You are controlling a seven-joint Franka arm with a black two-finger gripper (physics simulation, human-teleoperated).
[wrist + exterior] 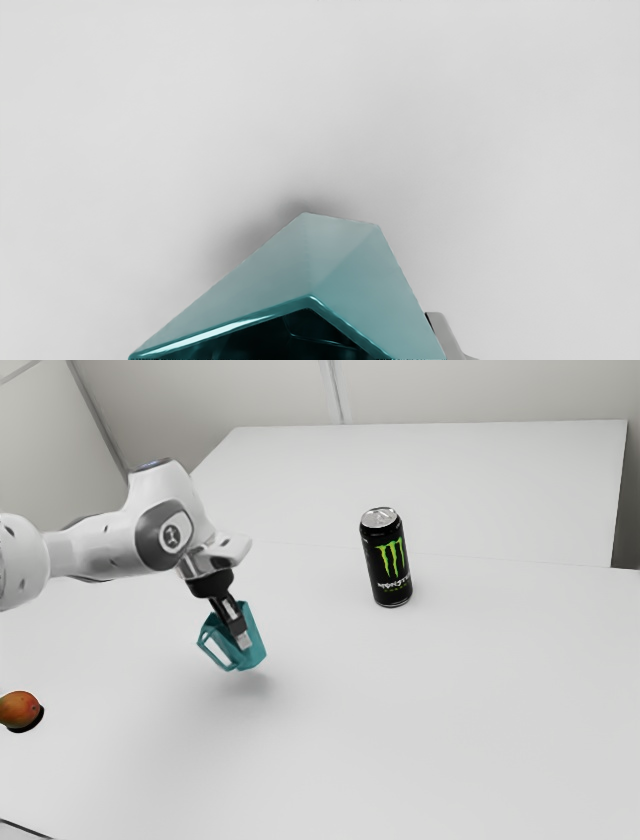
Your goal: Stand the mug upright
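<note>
From where I stand, the black can (387,560) makes the best landmark, upright on the white table (440,710). The mug (257,648) is well apart from it, toward the exterior view's left and nearer the camera. The gripper (241,640) has it pinched, one finger lying along its side (the other is hidden from me). It hangs tilted just above the tabletop, a soft shadow (252,682) beneath, its handle (211,657) on the side away from the can. In the wrist view its open mouth faces the hand. Farther from the can, by the exterior view's left edge, sits a reddish-orange fruit (18,710).
</note>
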